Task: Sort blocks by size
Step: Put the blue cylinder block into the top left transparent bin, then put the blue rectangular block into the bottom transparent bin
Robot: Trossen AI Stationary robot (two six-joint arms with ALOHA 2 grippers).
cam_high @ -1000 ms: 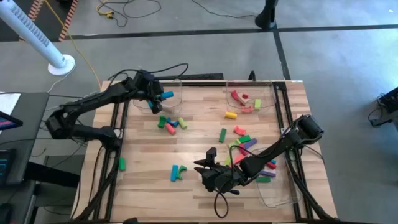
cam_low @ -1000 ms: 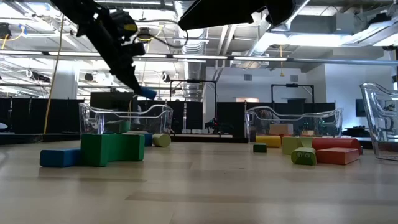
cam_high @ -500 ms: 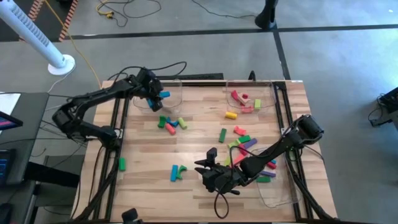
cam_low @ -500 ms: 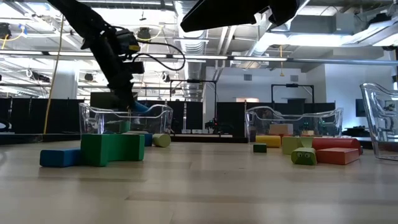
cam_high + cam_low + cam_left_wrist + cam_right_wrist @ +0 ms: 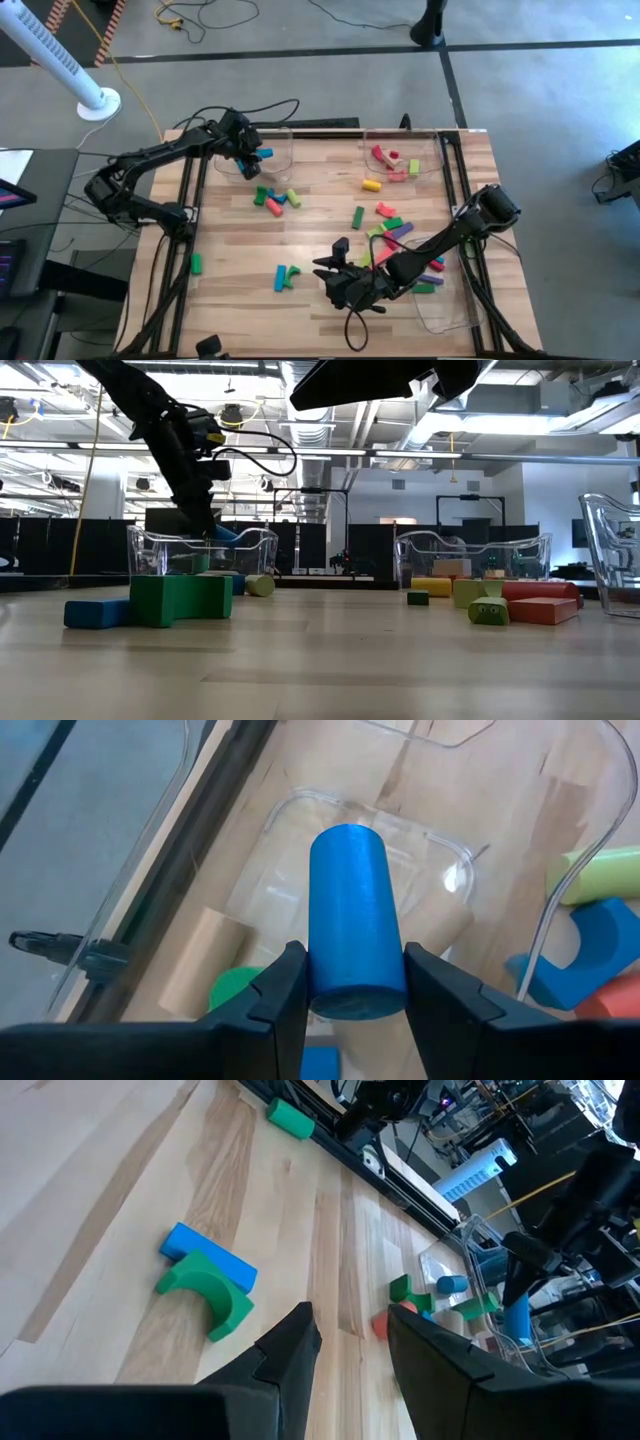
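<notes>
My left gripper hangs over the clear tray at the table's far left, shut on a blue cylinder. In the low view the cylinder is level with the tray's rim. A tan cylinder, a green piece and another tan piece lie on the tray's floor. My right gripper stands open near the table's front middle, with nothing between its fingers. Loose blocks lie scattered on the table. My left gripper pinches the blue cylinder's round sides near its rear end between its two fingers. The fingers slant down from the table's left and lie along the cylinder, which sticks out past the fingertips. It is tilted and clear of the tray's floor.
A blue bar and a green arch lie left of my right gripper, and a green block lies at the table's left edge. A mixed cluster lies right of centre. A second tray stands far right and a third near right.
My left gripper has sunk with the blue cylinder from above the far-left tray to its rim, shifting slightly toward the table's left. It has then kept still. The cylinder stays in the hold.
</notes>
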